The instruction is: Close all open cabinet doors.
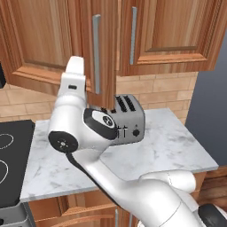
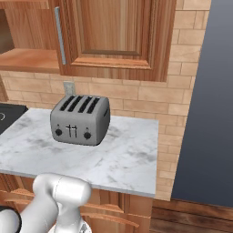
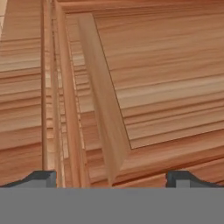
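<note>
In the left base view, the white arm [image 1: 84,128] rises from the lower right and reaches up toward the wall cabinets above the marble worktop [image 1: 177,146]. The left cabinet door [image 1: 46,42] stands swung out from its frame, tilted toward the camera, its lower edge hanging over the worktop's back edge. A long silver bar handle [image 1: 96,53] runs vertically along its right side. The arm's upper link ends close to this door's lower part. The right cabinet door [image 1: 170,33] lies flat against its cabinet, with its own handle [image 1: 133,35] near its left edge. A grey four-slot toaster [image 1: 128,119] sits at the back of the worktop, partly behind the arm. A black cooktop [image 1: 11,155] adjoins the worktop's left edge.

In the right base view, the toaster [image 2: 81,119] stands near the worktop's [image 2: 123,159] back left. The closed door [image 2: 118,36] hangs above it.

In the hand view, the pincer [image 3: 111,177] is spread wide, holding nothing, its two dark fingertips [image 3: 43,177] far apart. Close ahead is reddish-brown door wood [image 3: 166,78] with a raised frame edge.
</note>
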Tool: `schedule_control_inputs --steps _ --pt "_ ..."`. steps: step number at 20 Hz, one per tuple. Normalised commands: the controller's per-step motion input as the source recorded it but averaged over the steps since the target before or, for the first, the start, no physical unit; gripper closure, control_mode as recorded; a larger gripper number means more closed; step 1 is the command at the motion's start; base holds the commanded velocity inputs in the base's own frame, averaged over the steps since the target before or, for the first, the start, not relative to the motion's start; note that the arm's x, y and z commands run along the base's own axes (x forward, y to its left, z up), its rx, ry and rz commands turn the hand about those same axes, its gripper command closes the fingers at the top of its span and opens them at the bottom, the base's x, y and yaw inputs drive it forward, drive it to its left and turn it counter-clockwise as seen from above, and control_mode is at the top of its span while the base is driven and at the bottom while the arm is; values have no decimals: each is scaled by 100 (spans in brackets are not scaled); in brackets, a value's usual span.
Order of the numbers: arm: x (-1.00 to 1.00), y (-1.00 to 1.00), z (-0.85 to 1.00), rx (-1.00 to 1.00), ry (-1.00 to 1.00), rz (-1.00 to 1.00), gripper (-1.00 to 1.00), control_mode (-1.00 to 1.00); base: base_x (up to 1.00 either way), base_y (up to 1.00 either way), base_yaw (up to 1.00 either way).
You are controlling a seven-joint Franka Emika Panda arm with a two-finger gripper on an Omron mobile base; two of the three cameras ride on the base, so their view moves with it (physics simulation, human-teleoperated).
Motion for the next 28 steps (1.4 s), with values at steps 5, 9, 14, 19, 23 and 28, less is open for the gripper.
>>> schedule_control_inputs --steps 5,9,14,19,23,28 --pt "68 -24 0 0 0 0 -100 -100 0 0 0" --pt "68 -26 0 0 0 0 -100 -100 0 0 0" --pt "73 -25 -1 0 0 0 -100 -100 0 0 0" --pt "82 -25 -6 0 0 0 -100 -100 0 0 0" --pt "81 -23 -9 0 0 0 -100 -100 0 0 0" --pt "78 -19 -13 0 0 0 -100 -100 0 0 0"
